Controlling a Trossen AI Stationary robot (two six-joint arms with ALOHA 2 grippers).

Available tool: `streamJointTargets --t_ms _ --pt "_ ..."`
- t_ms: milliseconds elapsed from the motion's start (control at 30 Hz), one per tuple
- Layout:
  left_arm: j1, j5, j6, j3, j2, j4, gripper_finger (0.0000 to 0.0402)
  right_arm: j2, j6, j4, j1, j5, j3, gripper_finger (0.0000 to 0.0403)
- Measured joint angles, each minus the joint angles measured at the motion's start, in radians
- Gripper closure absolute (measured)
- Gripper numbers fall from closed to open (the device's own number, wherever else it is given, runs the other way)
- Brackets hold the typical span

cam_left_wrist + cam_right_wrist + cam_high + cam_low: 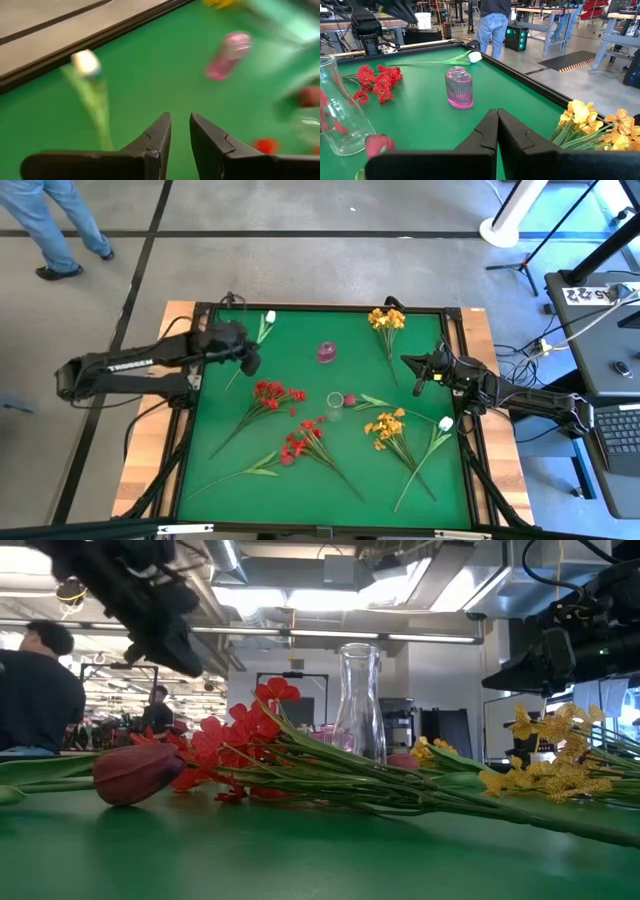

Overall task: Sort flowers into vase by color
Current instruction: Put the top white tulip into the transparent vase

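- Left gripper point(250, 364) empty, fingers point(155, 140) narrowed to a slim gap, hovering above the green mat point(300, 480).
- White bud point(270, 317) just ahead and to one side; its stem point(250, 350) running back past the fingertips, long axis roughly along the reach.
- Left arm nearer to that bud by far.
- Right gripper point(418, 385) pinched closed, empty, waiting beside the yellow spray point(386, 319).
- Pink vase point(326, 352) between both arms.

Beyond my green surface point(210, 460), a person point(62, 225) stands far left; a laptop point(615, 438) sits right.
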Motion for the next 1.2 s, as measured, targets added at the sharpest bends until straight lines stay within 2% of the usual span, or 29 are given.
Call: streamJointTargets --t_ms 167,333,500,633,800,1067,1200 --pt "0.08 -0.015 -0.012 0.118 0.155 -0.153 0.0333 0.0 0.0 -0.001 0.0 -0.005 0.0 0.0393" --pt "0.198 -0.005 0.034 0.188 0.314 -0.185 0.0333 0.0 0.0 -0.001 0.0 -0.005 0.0 0.0393" --pt "0.338 0.153 0.084 0.22 0.473 -0.172 0.0333 0.0 0.0 -0.001 0.0 -0.005 0.0 0.0393" --pt "0.399 0.204 0.096 0.222 0.568 -0.132 0.0333 0.0 0.0 0.0 0.0 -0.006 0.0 0.0393" --pt "0.408 0.228 0.094 0.223 0.636 -0.122 0.0333 0.0 0.0 0.0 0.0 -0.006 0.0 0.0393" --pt "0.341 0.216 0.045 0.223 0.701 -0.095 0.0333 0.0 0.0 0.0 0.0 -0.006 0.0 0.0393" --pt "0.315 0.122 0.011 0.223 0.733 -0.087 0.0333 0.0 0.0 0.0 0.0 -0.006 0.0 0.0393"
